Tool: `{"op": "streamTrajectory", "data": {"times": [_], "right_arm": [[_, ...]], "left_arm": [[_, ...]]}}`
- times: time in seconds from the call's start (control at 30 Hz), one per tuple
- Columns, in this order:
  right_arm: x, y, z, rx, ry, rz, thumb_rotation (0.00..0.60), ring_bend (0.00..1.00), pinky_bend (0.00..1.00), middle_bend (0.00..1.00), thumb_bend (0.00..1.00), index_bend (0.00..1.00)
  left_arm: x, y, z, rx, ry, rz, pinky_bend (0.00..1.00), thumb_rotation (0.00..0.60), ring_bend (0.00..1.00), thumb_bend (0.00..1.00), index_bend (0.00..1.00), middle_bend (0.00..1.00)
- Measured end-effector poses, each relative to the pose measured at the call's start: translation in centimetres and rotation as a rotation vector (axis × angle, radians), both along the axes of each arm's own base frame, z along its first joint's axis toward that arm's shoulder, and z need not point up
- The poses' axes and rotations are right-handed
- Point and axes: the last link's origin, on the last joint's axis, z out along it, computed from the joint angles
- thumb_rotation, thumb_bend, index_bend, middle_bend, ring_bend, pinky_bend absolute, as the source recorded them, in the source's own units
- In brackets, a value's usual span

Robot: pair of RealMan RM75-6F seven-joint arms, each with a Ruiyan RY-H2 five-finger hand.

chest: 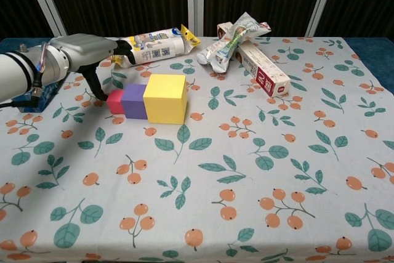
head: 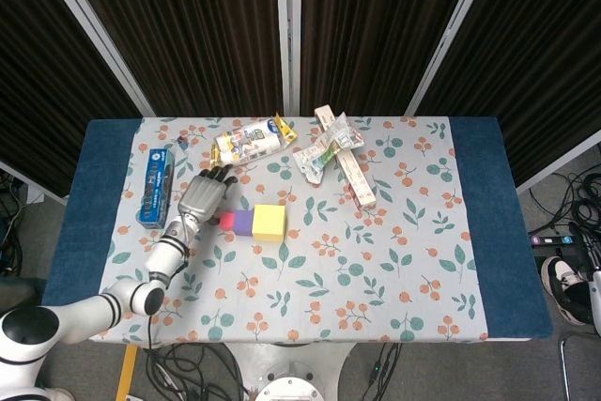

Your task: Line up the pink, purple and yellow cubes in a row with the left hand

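The pink cube, the purple cube and the larger yellow cube stand touching in a left-to-right row on the floral tablecloth. My left hand is just left of and behind the pink cube, fingers spread and holding nothing. One fingertip reaches down to the pink cube's left side. My right hand shows partly at the right edge of the head view.
A blue box lies left of the hand. Behind the cubes are a white and yellow snack bag, a crumpled wrapper and a long carton.
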Motion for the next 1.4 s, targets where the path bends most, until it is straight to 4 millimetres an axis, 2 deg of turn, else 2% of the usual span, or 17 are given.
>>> {"op": "streamTrajectory", "data": {"times": [0.23, 0.43, 0.57, 0.73, 0.87, 1.0, 1.17, 1.4], "right_arm": [[-0.2, 0.1, 0.1, -0.003, -0.001, -0.004, 0.6, 0.12, 0.22, 0.16, 0.24, 0.06], [-0.4, 0.0, 0.1, -0.002, -0.008, -0.006, 0.6, 0.12, 0.22, 0.16, 0.24, 0.06], [-0.5, -0.3, 0.0, 0.01, -0.018, -0.011, 0.6, 0.12, 0.22, 0.16, 0.24, 0.06], [-1.0, -0.8, -0.4, 0.044, -0.055, -0.021, 0.6, 0.1, 0.22, 0.15, 0.24, 0.06], [-1.2, -1.4, -0.9, 0.088, -0.085, -0.014, 0.6, 0.05, 0.2, 0.13, 0.25, 0.06], [-1.1, -2.1, -1.4, 0.132, -0.094, 0.009, 0.6, 0.03, 0.17, 0.12, 0.25, 0.06], [-0.8, -2.3, -2.1, 0.148, -0.1, 0.029, 0.6, 0.01, 0.14, 0.11, 0.25, 0.06], [-0.3, -2.1, -2.7, 0.154, -0.121, 0.048, 0.6, 0.01, 0.14, 0.11, 0.25, 0.06]], "left_arm": [[0.2, 0.0, -0.1, -0.001, 0.006, 0.004, 0.21, 0.6, 0.12, 0.09, 0.26, 0.14], [-0.4, -0.2, 1.5, 0.026, -0.005, 0.024, 0.21, 0.6, 0.12, 0.09, 0.25, 0.14], [-1.3, -0.9, 3.9, 0.062, -0.042, 0.05, 0.21, 0.6, 0.12, 0.09, 0.25, 0.14], [-3.4, -3.0, 9.0, 0.178, -0.105, 0.089, 0.21, 0.6, 0.12, 0.09, 0.25, 0.14], [-6.5, -5.7, 13.4, 0.313, -0.132, 0.124, 0.21, 0.6, 0.12, 0.09, 0.25, 0.14], [-9.3, -9.1, 16.4, 0.401, -0.132, 0.154, 0.21, 0.6, 0.12, 0.09, 0.25, 0.14], [-11.6, -13.5, 18.2, 0.464, -0.127, 0.184, 0.21, 0.6, 0.12, 0.09, 0.25, 0.14], [-12.7, -19.2, 18.8, 0.479, -0.101, 0.193, 0.2, 0.6, 0.12, 0.09, 0.25, 0.14]]}}
